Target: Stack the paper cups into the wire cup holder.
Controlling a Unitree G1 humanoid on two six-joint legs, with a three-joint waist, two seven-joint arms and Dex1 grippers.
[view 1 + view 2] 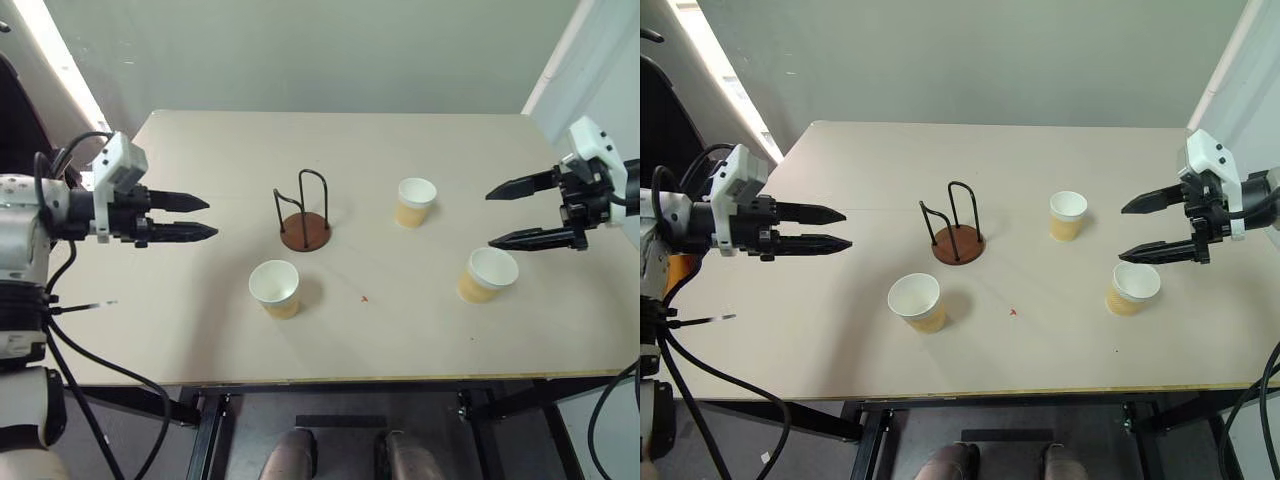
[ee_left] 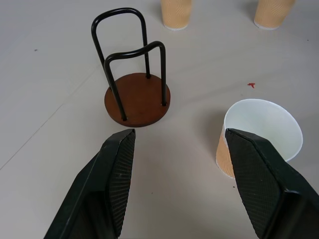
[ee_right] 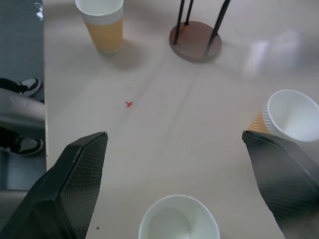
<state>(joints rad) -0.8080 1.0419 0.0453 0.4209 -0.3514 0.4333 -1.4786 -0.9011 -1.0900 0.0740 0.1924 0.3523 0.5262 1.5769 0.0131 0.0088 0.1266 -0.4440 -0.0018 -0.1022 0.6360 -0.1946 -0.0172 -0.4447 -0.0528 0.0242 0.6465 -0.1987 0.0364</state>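
Nothing is stacked yet, as I read it. My left hand [image 1: 208, 217] hangs over the bench [image 1: 200, 340] at the nine o'clock side, fingers parted and empty, pointing toward the middle. Next along, at about seven o'clock from the holder, the nearest paper cup [image 1: 274, 288] stands upright on the bench, mouth up. The wire cup holder [image 1: 304, 213] sits near the bench centre with its reddish-brown disc bare and nothing between its two black loops. At three o'clock from it, a little apart, stands the second paper cup [image 1: 415, 202], upright. Farther right, toward four o'clock, the third paper cup [image 1: 488, 274] stands just below my right hand [image 1: 490, 218], which is spread wide and carries nothing. So all three cups remain to be picked up and dropped into the holder, one inside another; I judge the task at its very start.

The head views give me the whole layout at once and both hands. The left wrist view adds detail they lack: the holder's loops seen side-on, one taller than the other, the ribbed pads of my fingers [image 2: 117, 172], and a small red speck [image 2: 251, 85] on the bench. The right wrist view shows the third cup's white interior directly between my open fingers, plus a person's shoes [image 3: 22, 85] beyond the bench edge.
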